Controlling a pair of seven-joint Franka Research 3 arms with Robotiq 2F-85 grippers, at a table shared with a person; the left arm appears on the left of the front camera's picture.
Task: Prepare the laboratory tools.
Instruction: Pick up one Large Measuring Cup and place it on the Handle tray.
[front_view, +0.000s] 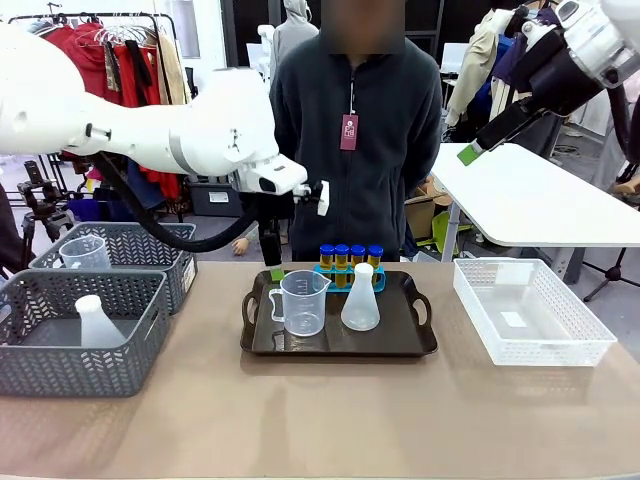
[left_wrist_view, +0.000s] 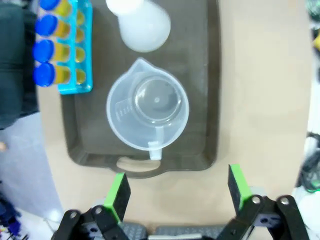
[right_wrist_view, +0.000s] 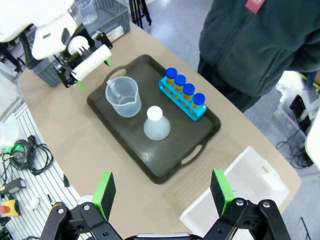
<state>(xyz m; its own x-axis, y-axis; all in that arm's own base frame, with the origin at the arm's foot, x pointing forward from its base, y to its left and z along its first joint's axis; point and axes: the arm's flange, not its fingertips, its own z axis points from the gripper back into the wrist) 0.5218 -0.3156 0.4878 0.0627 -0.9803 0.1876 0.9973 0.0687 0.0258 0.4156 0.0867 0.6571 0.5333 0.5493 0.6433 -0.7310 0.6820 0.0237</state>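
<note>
A black tray (front_view: 415, 340) sits mid-table and carries a clear beaker (front_view: 303, 302), a white conical flask (front_view: 360, 298) and blue-capped tubes (front_view: 350, 256) of amber liquid in a blue rack. My left gripper (front_view: 274, 268) hangs open over the tray's left end. In the left wrist view its green pads (left_wrist_view: 119, 190) straddle the tray's handle, just short of the beaker (left_wrist_view: 148, 111), with the flask (left_wrist_view: 140, 22) and tubes (left_wrist_view: 50, 42) beyond. My right gripper (front_view: 470, 152) is raised high at the right, open (right_wrist_view: 162, 192), looking down on the tray (right_wrist_view: 150, 167), beaker (right_wrist_view: 122, 96), flask (right_wrist_view: 156, 124) and tubes (right_wrist_view: 184, 92).
Two grey baskets at the left hold another beaker (front_view: 86, 252) and another flask (front_view: 98, 323). A white mesh basket (front_view: 530, 345) stands at the right. A person (front_view: 355, 130) stands at the far edge behind the tray. A white table (front_view: 540, 195) is behind at the right.
</note>
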